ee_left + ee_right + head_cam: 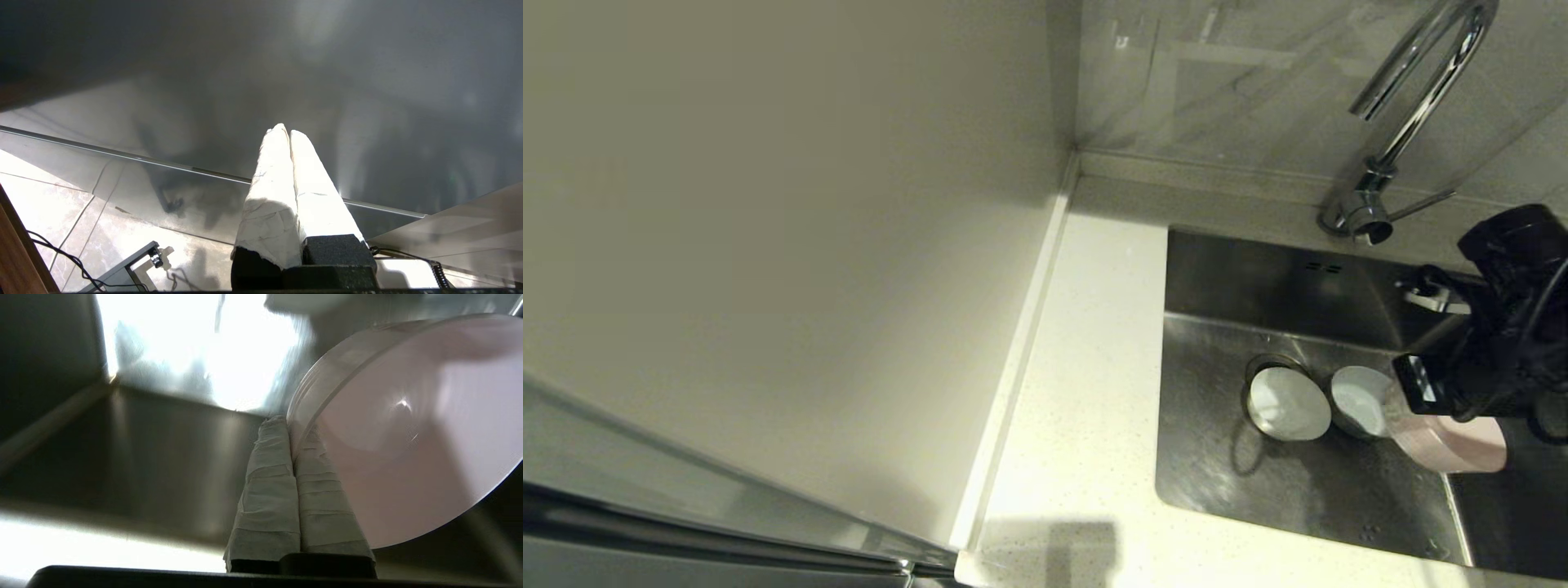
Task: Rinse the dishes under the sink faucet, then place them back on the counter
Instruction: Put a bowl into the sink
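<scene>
The right end effector (291, 422) is over the sink (1217, 269) at about 3 o'clock in the head view, its 2 taped fingers (267, 490) pressed tight on the rim of the pale pink bowl (1454, 445), which tilts on edge above the basin. The white bowl (1286, 402) sits over the drain, the mint-white bowl (1360, 400) just beside it. The faucet (1413, 98) rises at 1 o'clock. The desk (1078, 392) lies at 9 o'clock of the sink. The left end effector (288, 132) is parked away from the sink, fingers together, holding nothing.
</scene>
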Controlling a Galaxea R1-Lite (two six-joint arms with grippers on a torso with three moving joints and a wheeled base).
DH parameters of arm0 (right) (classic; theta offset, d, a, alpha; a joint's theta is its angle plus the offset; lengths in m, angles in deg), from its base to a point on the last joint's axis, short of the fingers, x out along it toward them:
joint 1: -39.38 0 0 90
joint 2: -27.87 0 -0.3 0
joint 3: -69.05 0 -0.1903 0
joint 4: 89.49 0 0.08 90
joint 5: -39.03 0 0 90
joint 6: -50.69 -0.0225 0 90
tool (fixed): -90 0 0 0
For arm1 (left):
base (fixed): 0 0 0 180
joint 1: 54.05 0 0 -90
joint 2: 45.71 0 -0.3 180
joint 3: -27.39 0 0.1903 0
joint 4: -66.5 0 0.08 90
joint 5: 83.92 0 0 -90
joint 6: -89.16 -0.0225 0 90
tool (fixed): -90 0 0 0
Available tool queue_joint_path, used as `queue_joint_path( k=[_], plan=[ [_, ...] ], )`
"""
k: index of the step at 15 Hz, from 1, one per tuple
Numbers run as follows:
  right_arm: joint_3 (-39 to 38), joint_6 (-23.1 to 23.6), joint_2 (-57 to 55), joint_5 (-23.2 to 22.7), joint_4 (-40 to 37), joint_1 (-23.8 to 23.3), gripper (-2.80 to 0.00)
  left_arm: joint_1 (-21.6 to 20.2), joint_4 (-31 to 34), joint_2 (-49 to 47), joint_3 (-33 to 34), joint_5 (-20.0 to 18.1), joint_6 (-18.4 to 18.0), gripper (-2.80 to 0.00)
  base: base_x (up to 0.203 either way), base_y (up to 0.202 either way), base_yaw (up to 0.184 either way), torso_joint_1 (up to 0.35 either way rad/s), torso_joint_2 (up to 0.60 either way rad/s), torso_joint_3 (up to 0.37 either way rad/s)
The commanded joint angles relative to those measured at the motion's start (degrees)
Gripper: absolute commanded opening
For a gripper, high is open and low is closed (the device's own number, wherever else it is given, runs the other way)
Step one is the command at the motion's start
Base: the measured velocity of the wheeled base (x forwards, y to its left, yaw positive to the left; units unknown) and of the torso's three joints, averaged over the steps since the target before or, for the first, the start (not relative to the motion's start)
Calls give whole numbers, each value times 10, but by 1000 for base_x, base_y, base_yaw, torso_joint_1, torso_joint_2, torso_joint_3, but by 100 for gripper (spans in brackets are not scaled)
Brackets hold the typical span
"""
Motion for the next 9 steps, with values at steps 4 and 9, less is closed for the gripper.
queue_joint_path(
  k=[4, 9],
  plan=[
    [-63, 23, -42, 155, 167, 86, -280, 0, 0, 2, 0, 0, 0, -280, 0, 0, 0, 0, 0, 0],
    [-157, 53, -79, 218, 369, 169, -280, 0, 0, 2, 0, 0, 0, -280, 0, 0, 0, 0, 0, 0]
  ],
)
